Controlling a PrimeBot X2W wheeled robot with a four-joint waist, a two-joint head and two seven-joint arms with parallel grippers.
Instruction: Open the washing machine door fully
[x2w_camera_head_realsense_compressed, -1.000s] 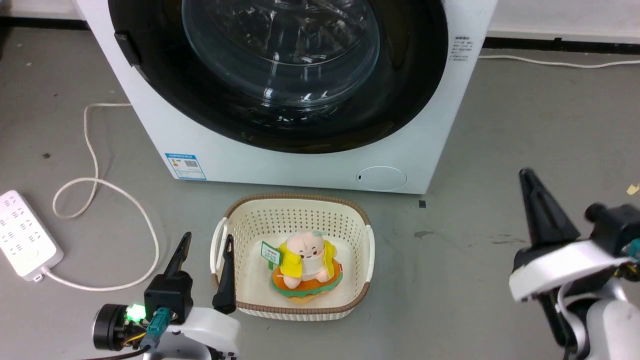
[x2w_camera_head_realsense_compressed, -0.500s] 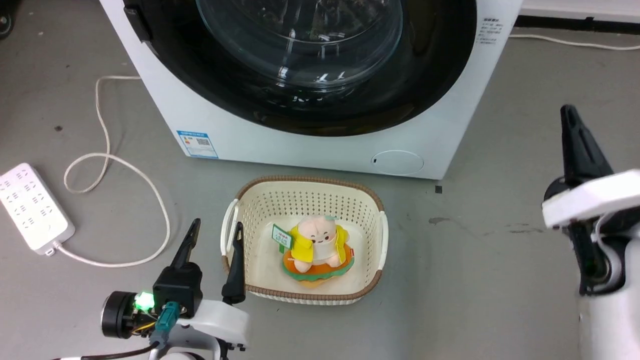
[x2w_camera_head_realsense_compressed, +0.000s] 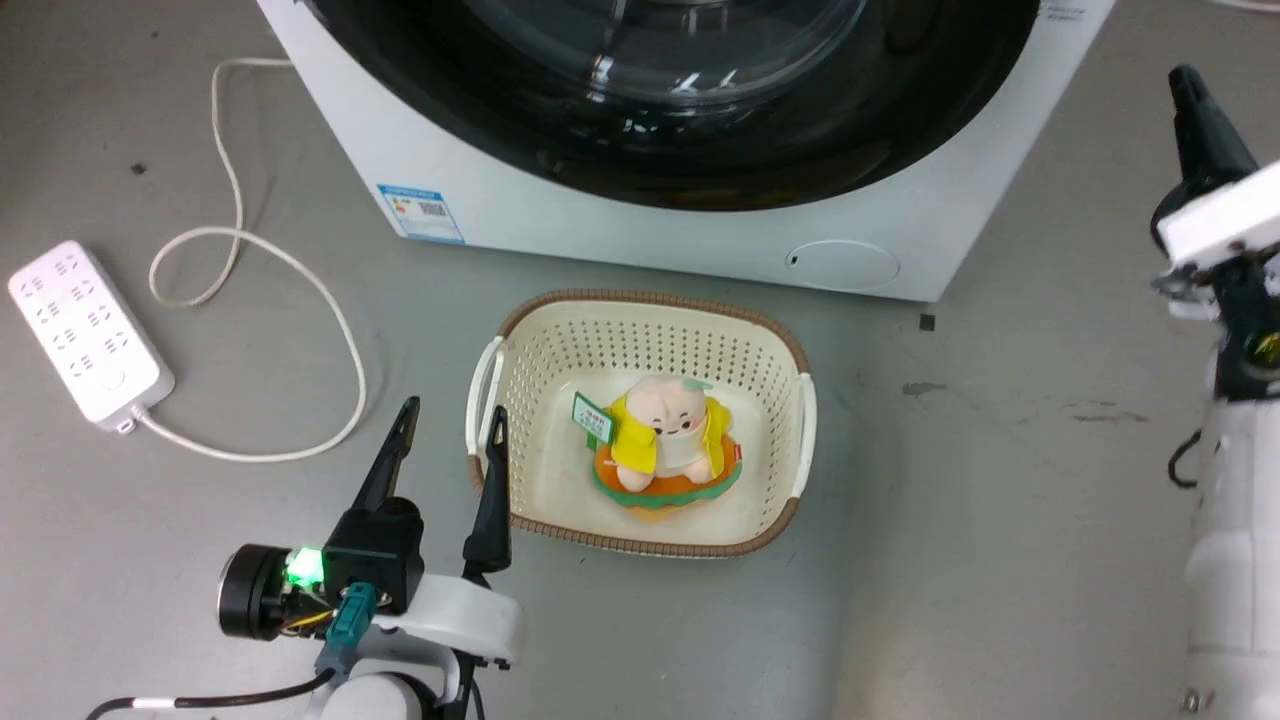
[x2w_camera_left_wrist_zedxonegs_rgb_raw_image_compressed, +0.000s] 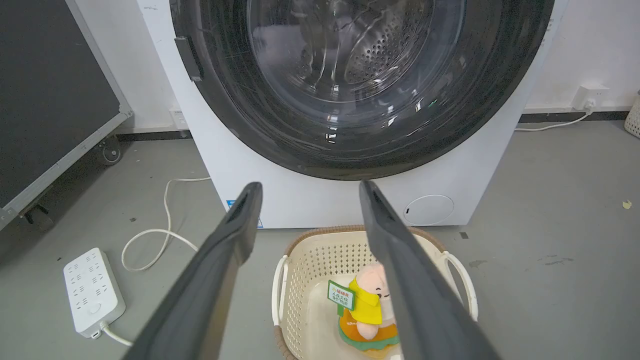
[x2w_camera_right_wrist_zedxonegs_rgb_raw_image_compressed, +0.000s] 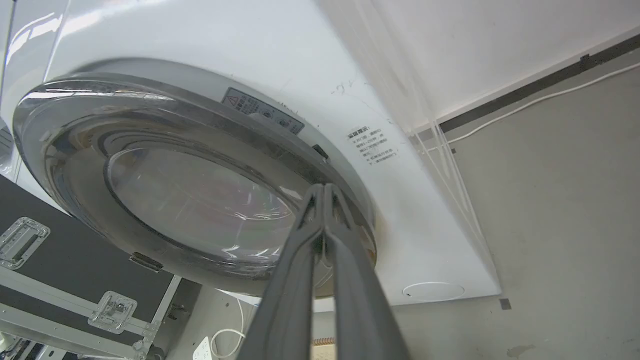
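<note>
Grey floor bears washing machine, basket, power strip and cable.

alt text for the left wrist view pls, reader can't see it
The washing machine door, black rim around clear glass, looks shut on a white machine. In the foreground the left gripper has its fingers spread open; beyond them a cream basket holds a plush toy, and a white power strip lies on the floor at left.

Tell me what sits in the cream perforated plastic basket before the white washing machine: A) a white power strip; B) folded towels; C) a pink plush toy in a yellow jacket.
C: the pink plush toy in a yellow jacket sits inside the cream perforated plastic basket.
</note>
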